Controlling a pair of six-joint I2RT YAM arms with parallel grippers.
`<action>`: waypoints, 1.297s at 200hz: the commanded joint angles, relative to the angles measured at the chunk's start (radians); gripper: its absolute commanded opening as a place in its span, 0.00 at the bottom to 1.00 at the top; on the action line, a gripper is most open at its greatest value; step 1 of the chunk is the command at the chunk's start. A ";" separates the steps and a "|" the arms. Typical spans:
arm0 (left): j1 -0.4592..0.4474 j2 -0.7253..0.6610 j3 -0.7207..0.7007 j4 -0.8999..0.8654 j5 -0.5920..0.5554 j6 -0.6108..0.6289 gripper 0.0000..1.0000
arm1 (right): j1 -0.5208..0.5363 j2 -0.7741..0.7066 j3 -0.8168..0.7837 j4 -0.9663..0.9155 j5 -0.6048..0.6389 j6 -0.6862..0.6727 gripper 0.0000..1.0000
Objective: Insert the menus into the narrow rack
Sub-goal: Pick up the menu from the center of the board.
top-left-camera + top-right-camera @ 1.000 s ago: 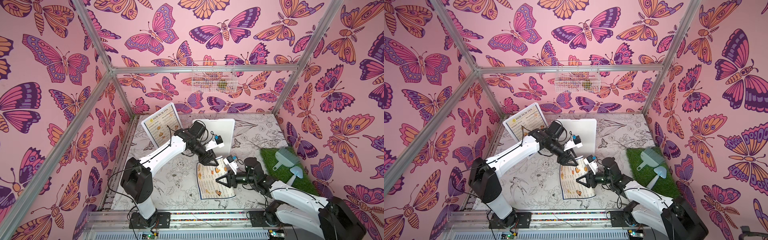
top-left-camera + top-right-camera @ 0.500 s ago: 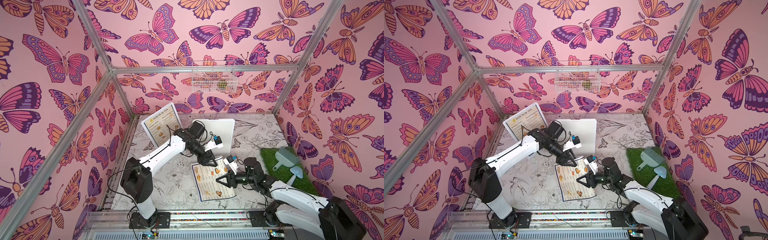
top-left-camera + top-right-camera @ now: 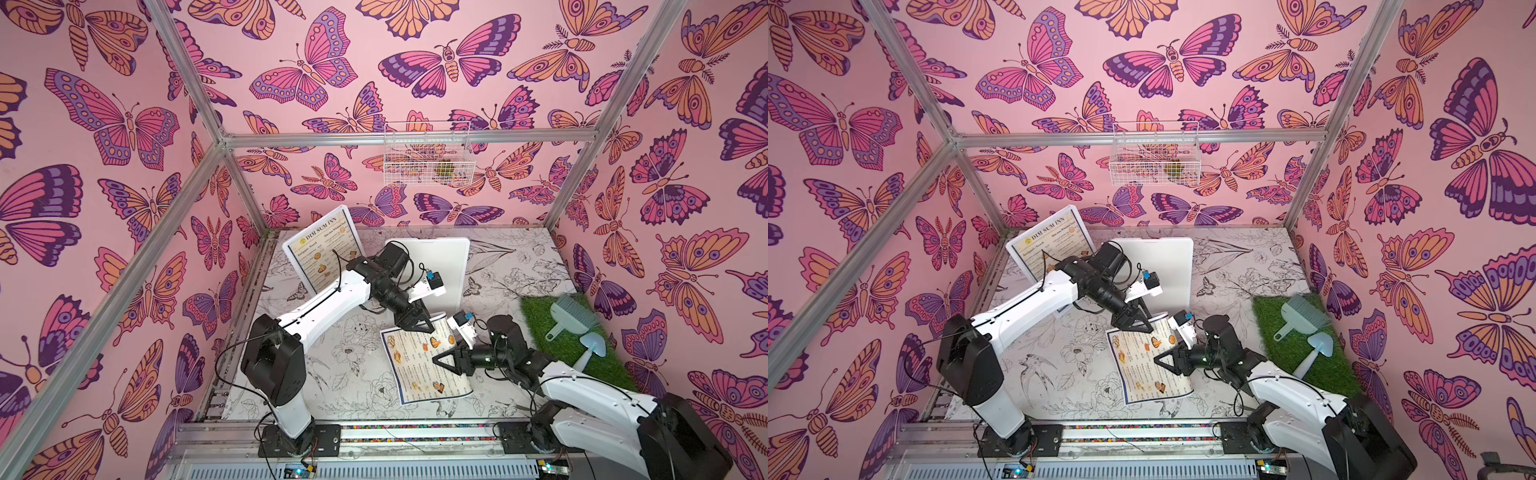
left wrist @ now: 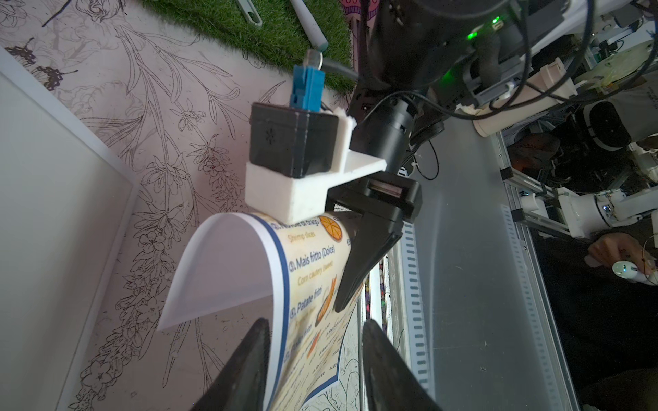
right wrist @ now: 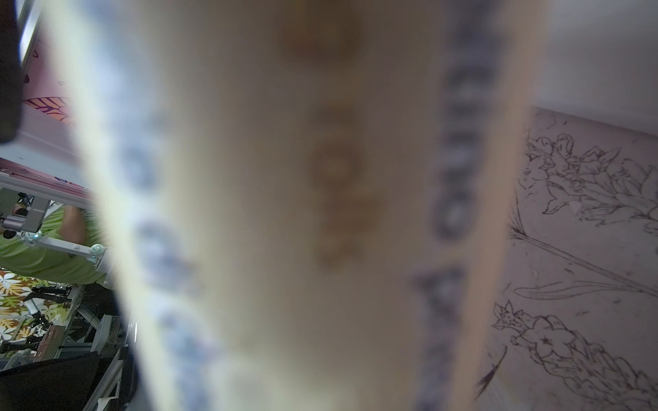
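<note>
Menu (image 3: 409,368) slid leftward, lengthwise front-to-back; left jaws open astride it, right jaws unclear.

White shells over chunky black joints on the left arm (image 3: 324,305) and right arm (image 3: 594,390), thin black cables looping loose; left gripper (image 3: 419,329) and right gripper (image 3: 439,360) are black tapered wedges.

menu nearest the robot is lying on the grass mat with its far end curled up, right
No: the menu is above the flower-print table, beside the grass mat, not on it, as both top views show. Its far end is curled up.
</note>
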 commanded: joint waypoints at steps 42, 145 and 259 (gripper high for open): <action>-0.011 0.042 0.018 -0.039 0.044 0.015 0.45 | 0.008 -0.013 0.033 -0.011 -0.004 -0.021 0.49; -0.014 0.060 0.033 -0.040 0.037 0.015 0.32 | 0.009 -0.017 0.031 -0.018 0.004 -0.025 0.49; -0.015 0.003 0.023 -0.042 -0.002 0.012 0.11 | 0.009 -0.065 0.064 -0.112 0.068 -0.028 0.65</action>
